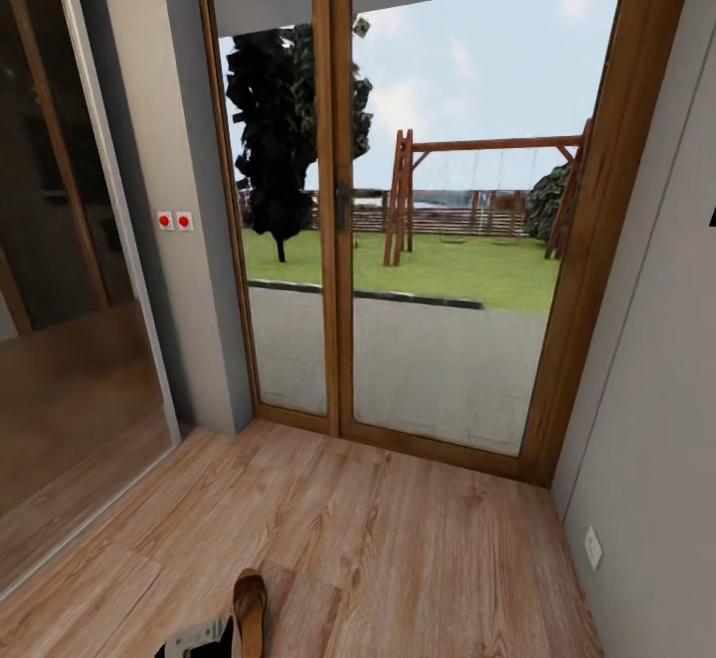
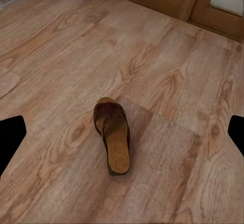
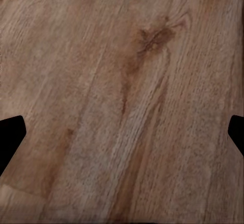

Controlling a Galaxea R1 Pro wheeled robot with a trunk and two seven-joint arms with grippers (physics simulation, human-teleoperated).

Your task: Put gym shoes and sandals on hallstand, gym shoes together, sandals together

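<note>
One dark brown sandal (image 2: 113,135) with a tan footbed lies flat on the wood-plank corridor floor (image 2: 168,56). In the head view the sandal (image 1: 249,610) sits at the bottom edge, beside part of my left arm (image 1: 194,636). My left gripper (image 2: 123,135) hovers above the sandal, open, with its black fingertips (image 2: 10,137) wide apart on either side and not touching it. My right gripper (image 3: 122,137) is open over bare floor (image 3: 127,82) with nothing between its fingers. The gym shoes and the hallstand are out of view.
A wood-framed glass door (image 1: 333,241) closes the corridor ahead, with a garden behind it. A glass sliding panel (image 1: 70,290) lines the left side and a grey wall (image 1: 656,419) with a socket (image 1: 594,547) the right. Open floor (image 1: 398,539) lies between.
</note>
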